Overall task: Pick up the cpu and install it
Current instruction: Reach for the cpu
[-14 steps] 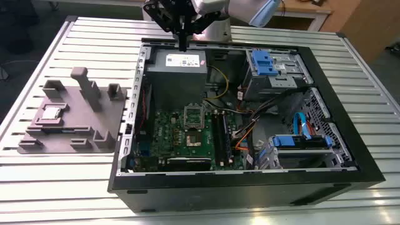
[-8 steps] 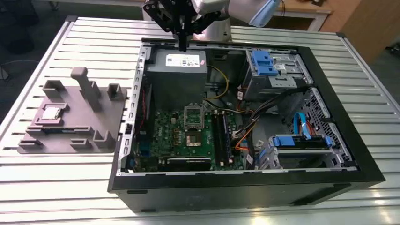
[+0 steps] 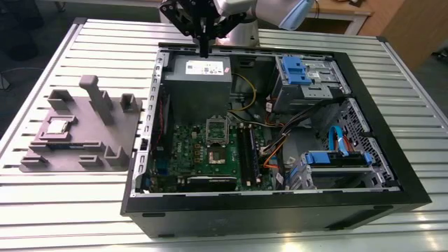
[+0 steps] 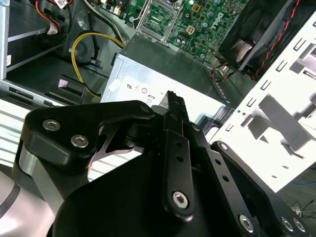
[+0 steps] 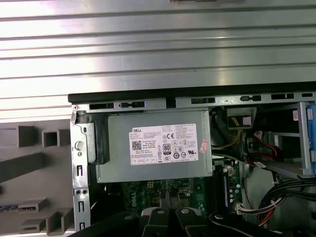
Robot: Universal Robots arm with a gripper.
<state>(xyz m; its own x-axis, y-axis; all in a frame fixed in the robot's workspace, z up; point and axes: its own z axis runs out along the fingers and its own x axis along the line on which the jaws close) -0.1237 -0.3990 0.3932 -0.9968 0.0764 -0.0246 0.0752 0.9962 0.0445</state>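
Item: cpu (image 3: 57,126), seated in the grey fixture (image 3: 105,142) by the desk's (image 3: 70,210) edge at the exterior view's left, well apart from your hand (image 3: 203,51).
Hand: pressed together, apparently empty, above the power supply (image 3: 198,79).
Handling: probably light, stiff and fragile; take hold by opposite edges.

A robotics workshop: an opened computer case (image 3: 280,210) on a slatted aluminium bench (image 3: 105,47), with a robot arm (image 3: 238,6).

Bright o/h light; glare on table (image 5: 158,49); case (image 3: 280,215) int. dim.
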